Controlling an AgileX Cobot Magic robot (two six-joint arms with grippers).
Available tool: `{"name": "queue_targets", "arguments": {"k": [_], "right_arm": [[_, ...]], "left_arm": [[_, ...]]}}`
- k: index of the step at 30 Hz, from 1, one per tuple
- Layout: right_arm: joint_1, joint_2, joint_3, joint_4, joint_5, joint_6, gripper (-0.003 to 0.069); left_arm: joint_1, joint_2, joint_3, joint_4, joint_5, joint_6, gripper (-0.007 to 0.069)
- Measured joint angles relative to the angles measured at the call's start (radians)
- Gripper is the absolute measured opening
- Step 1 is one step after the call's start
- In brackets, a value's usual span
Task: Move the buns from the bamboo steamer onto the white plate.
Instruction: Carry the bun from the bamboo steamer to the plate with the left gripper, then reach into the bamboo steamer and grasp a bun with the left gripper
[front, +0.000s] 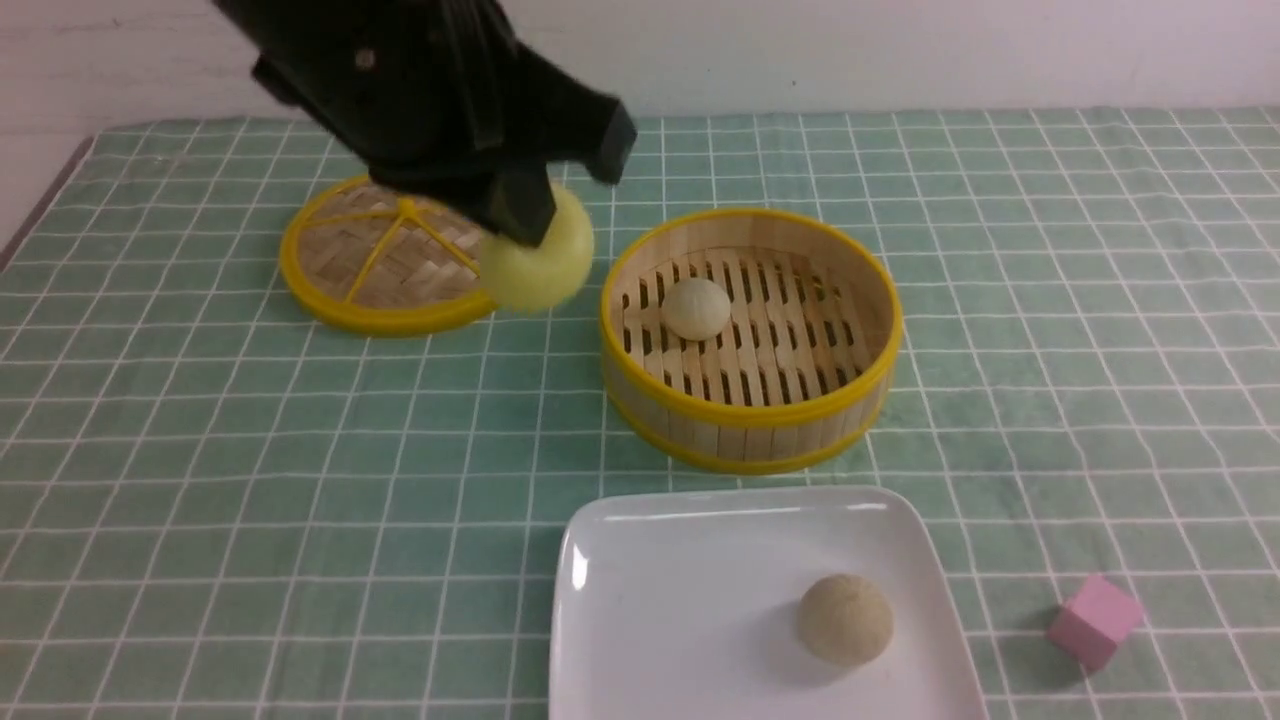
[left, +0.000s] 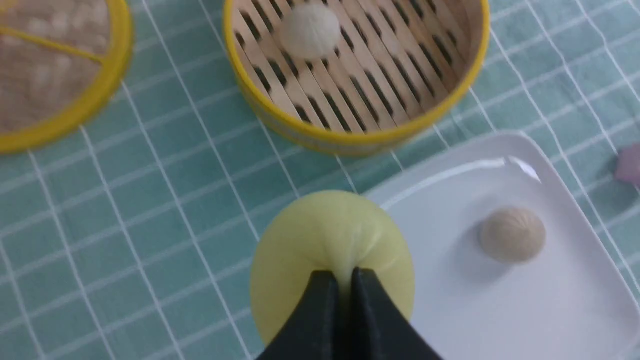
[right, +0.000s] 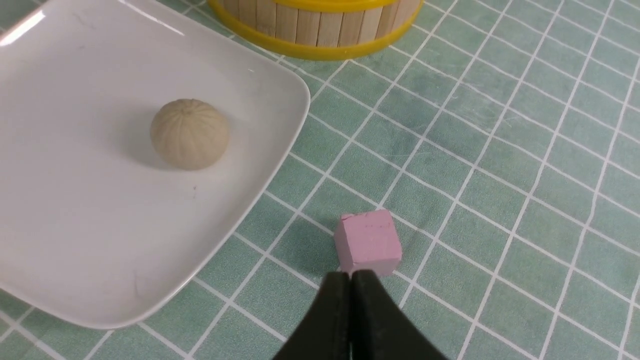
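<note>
My left gripper (front: 520, 225) hangs in the air left of the bamboo steamer (front: 750, 415), shut on the yellow bun (front: 540, 262), which it pinches deeply (left: 330, 245). One pale cream bun (front: 697, 308) lies on the steamer's slatted floor (left: 310, 31). A beige bun (front: 845, 618) rests on the white plate (front: 660, 600), toward its right side (right: 190, 134). The right gripper (right: 350, 280) is shut and empty, hovering well above and away from the pink cube; it does not show in the front view.
The flat woven lid with yellow spokes (front: 385, 255) lies left of the steamer, partly behind my left arm. A pink cube (front: 1093, 620) sits on the green checked cloth right of the plate (right: 368, 241).
</note>
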Motion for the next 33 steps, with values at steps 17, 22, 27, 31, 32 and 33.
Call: {"name": "queue_targets", "arguments": {"k": [17,22,27,31,32,33], "right_arm": [[0.000,0.000,0.000,0.000,-0.001,0.000,0.0033],[0.000,0.000,0.000,0.000,-0.001,0.000,0.0037],[0.000,0.000,0.000,0.000,-0.002,0.000,0.0041],[0.000,0.000,0.000,0.000,-0.002,0.000,0.0048],[0.000,0.000,0.000,0.000,-0.002,0.000,0.0048],[0.000,0.000,0.000,0.000,-0.002,0.000,0.0049]], "left_arm": [[-0.002,0.149,0.602,-0.304,-0.489,0.012,0.0043],[-0.002,0.197,0.602,-0.305,-0.501,0.015,0.0127],[-0.002,0.200,0.570,-0.305,-0.508,0.015,0.0290],[-0.002,0.200,0.451,-0.283,-0.477,0.015,0.0384],[-0.002,0.200,0.431,-0.277,-0.473,0.015,0.0387],[-0.002,0.200,0.424,-0.272,-0.473,0.015,0.0389]]}}
